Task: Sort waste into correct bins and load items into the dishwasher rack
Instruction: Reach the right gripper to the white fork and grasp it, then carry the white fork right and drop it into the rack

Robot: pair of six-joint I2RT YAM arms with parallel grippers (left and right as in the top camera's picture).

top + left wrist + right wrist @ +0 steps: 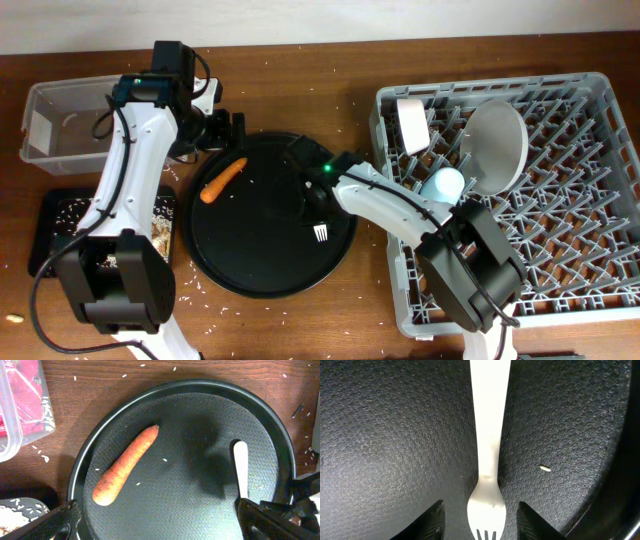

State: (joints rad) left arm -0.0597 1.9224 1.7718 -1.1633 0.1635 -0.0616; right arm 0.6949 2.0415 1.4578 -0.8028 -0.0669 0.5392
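An orange carrot lies on the left of the large round black tray. A white plastic fork lies on its right part and also shows in the left wrist view. My left gripper is open and empty, above the tray's far-left rim. My right gripper is open, one finger on each side of the fork's head. The white bowl, grey plate and light-blue cup stand in the dishwasher rack. The tissue is out of view.
The clear tub stands at the far left and holds the red wrapper. The shallow black tray in front of it holds pale food scraps. Loose grains are scattered on the wooden table.
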